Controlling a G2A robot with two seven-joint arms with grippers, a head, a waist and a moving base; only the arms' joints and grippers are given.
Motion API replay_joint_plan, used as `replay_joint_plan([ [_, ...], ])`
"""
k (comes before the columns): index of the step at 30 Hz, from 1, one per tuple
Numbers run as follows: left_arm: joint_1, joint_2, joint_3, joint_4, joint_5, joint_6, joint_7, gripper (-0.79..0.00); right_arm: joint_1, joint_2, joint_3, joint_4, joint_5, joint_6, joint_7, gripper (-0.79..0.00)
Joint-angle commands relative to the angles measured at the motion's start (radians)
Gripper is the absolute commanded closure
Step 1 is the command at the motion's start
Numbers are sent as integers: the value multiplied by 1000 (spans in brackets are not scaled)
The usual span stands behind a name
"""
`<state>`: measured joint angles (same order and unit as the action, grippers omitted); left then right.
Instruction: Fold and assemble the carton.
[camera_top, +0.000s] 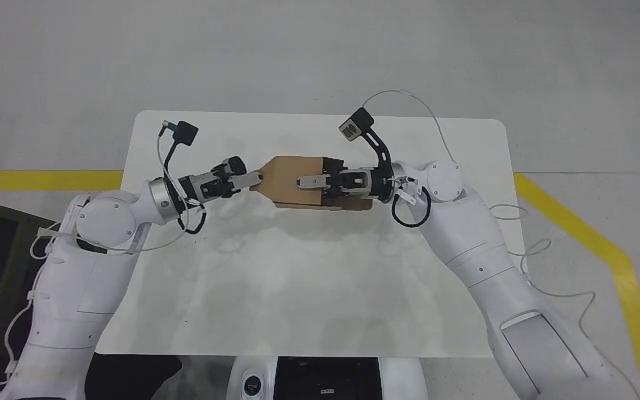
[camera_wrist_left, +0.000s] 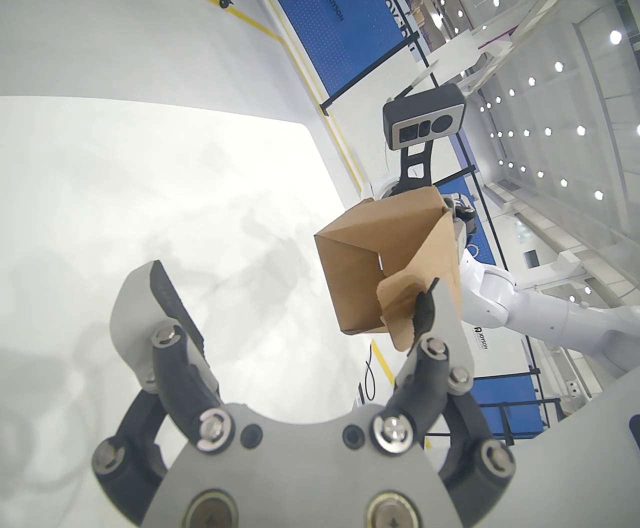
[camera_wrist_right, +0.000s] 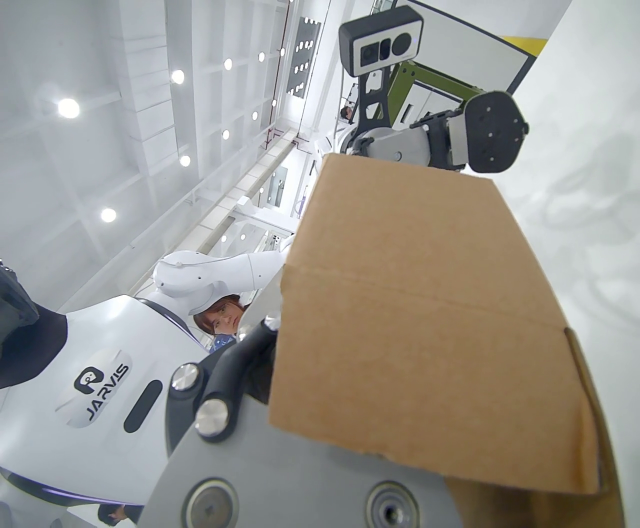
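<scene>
The carton is hanging between the two arms over the far middle of the table, lifted off the surface rather than resting on it. The right gripper is lying along its top panel from the right end and seems to be pinching a wall of the box. In the right wrist view the cardboard is covering most of the fingers, so that grip is a judgement, though nothing else is carrying the box. Holding it from that end is leaving the opposite end free and turned toward the other arm.

The left gripper is standing wide open and gripping nothing. One finger is pressing its pad against the small rounded flap at the carton's open end, while the other finger is hanging well apart from the box. That is a pushing pose, not a grasp (a spread jaw gives a stiff edge to nudge with). This end is showing a hollow with its panels partly angled in, so closing it looks begun but not yet done. The flap probably needs steering inward while the right arm is bracing the box against the push.
</scene>
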<state>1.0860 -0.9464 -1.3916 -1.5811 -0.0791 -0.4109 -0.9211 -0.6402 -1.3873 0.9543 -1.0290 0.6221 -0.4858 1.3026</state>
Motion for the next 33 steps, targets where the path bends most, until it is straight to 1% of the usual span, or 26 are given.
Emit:
replay_joint_plan([
  [1,-1,0,2,-2,-2,1,-2,-785,1,-1,0,1,2,-2,1,0],
  [13,7,4,-1,-13,-5,-5,-7,-785,1,-3,6,2,11,-7,4,0],
  [25,8,4,21,-10,-8,-12,-12,-785,-8,-16,-8,10,87,-9,22,0],
  [33,-1,1,40,4,-94,-2,-38,-785,-7,-23,-21,2,109,-2,29,0],
])
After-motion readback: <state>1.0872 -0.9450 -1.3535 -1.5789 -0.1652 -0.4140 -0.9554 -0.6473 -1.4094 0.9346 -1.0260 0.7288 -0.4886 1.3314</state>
